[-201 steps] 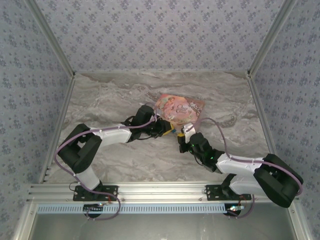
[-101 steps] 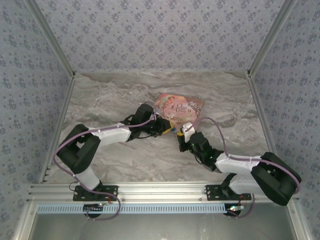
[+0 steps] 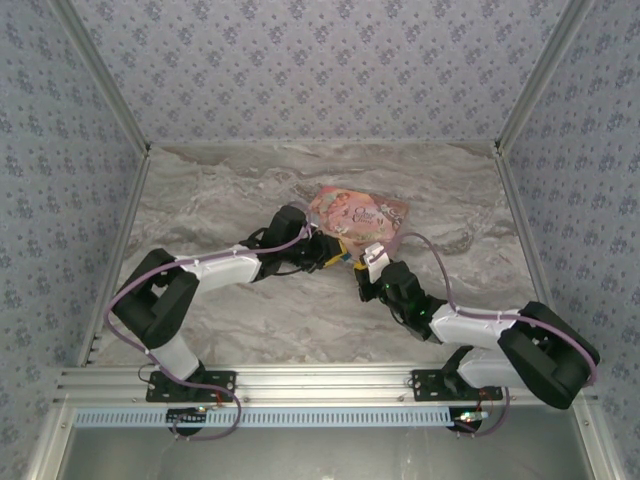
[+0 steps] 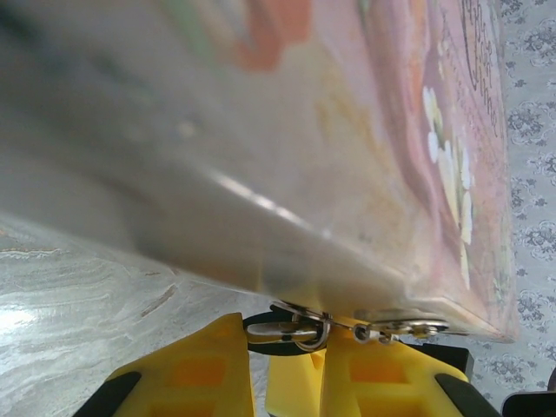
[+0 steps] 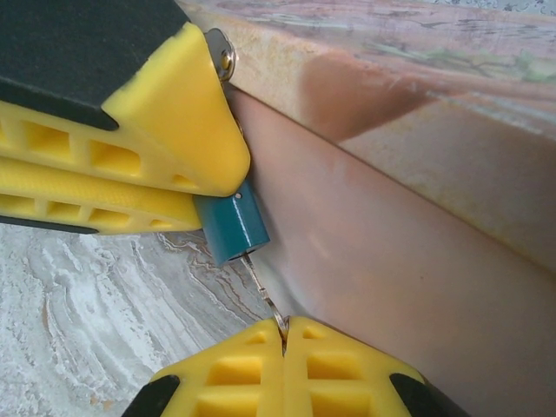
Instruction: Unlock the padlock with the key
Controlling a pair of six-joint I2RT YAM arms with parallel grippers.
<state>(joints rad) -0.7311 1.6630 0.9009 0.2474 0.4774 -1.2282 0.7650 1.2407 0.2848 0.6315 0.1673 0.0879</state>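
Observation:
The small teal padlock (image 5: pixel 230 226) hangs just above the marble table, against the edge of the pink book (image 5: pixel 417 261). My left gripper (image 4: pixel 291 334) is shut on it; its yellow fingers (image 5: pixel 174 130) clamp the upper part, and the silver shackle (image 4: pixel 282 328) shows between them. My right gripper (image 5: pixel 284 326) is shut on the thin silver key (image 5: pixel 265 291), whose blade runs up into the keyhole in the padlock's underside. From above, the left gripper (image 3: pixel 338 258) and the right gripper (image 3: pixel 366 270) meet at the book's near edge.
The pink illustrated book (image 3: pixel 360 215) lies flat behind the grippers and touches them. Marble table (image 3: pixel 220 200) stretches to the left and front. Patterned walls with metal posts close in the back and both sides.
The right arm's elbow has edged slightly left. Both grippers, padlock and key remain together at the book's near edge.

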